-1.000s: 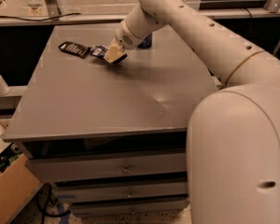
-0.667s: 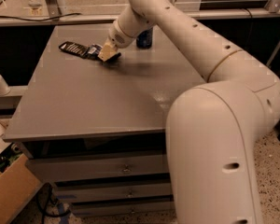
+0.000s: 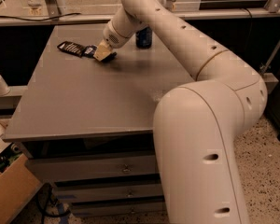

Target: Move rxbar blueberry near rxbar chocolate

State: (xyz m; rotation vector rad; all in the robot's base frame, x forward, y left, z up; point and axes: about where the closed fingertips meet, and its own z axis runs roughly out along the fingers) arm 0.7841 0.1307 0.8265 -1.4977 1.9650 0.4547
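Observation:
The rxbar chocolate (image 3: 71,47), a flat black bar with pale text lines, lies on the grey table (image 3: 84,101) at its far left. The rxbar blueberry (image 3: 89,51) shows as a dark blue end sticking out left of my gripper, right next to the black bar's right end. My gripper (image 3: 103,54), with tan fingers, is low over the table and opening at the blue bar. The rest of that bar is hidden under the fingers.
A blue soda can (image 3: 143,37) stands at the table's far edge, right of the gripper and behind my arm. My large white arm (image 3: 200,106) covers the table's right side. A cardboard box (image 3: 9,195) sits on the floor at the lower left.
My gripper has moved left with the blue bar, closing the gap to the black bar. The arm has swung with it. The black bar has shifted slightly left, and the can has not moved.

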